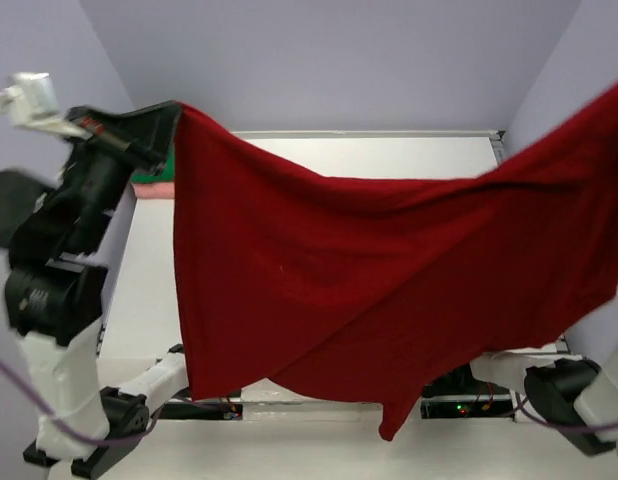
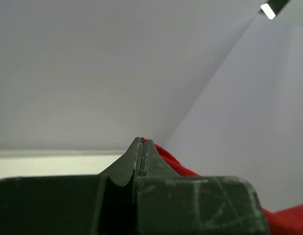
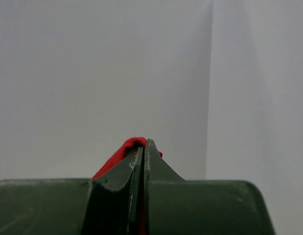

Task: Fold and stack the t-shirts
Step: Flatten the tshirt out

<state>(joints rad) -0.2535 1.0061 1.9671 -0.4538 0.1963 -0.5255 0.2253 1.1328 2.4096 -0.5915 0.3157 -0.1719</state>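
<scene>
A dark red t-shirt (image 1: 369, 280) hangs spread in the air between my two arms, above the white table (image 1: 389, 155). My left gripper (image 1: 169, 122) is shut on its upper left corner; red cloth (image 2: 171, 159) shows beside its tip (image 2: 142, 143) in the left wrist view. My right gripper is out of the top view at the upper right, where the shirt rises to the frame edge. In the right wrist view it (image 3: 144, 144) is shut on a fold of the red cloth (image 3: 119, 154). The shirt's lower point hangs over the table's near edge.
A green and pink folded cloth (image 1: 154, 182) lies at the table's back left, partly hidden by the shirt and left arm. Lilac walls close in the back and sides. The arm bases (image 1: 549, 390) stand at the near edge.
</scene>
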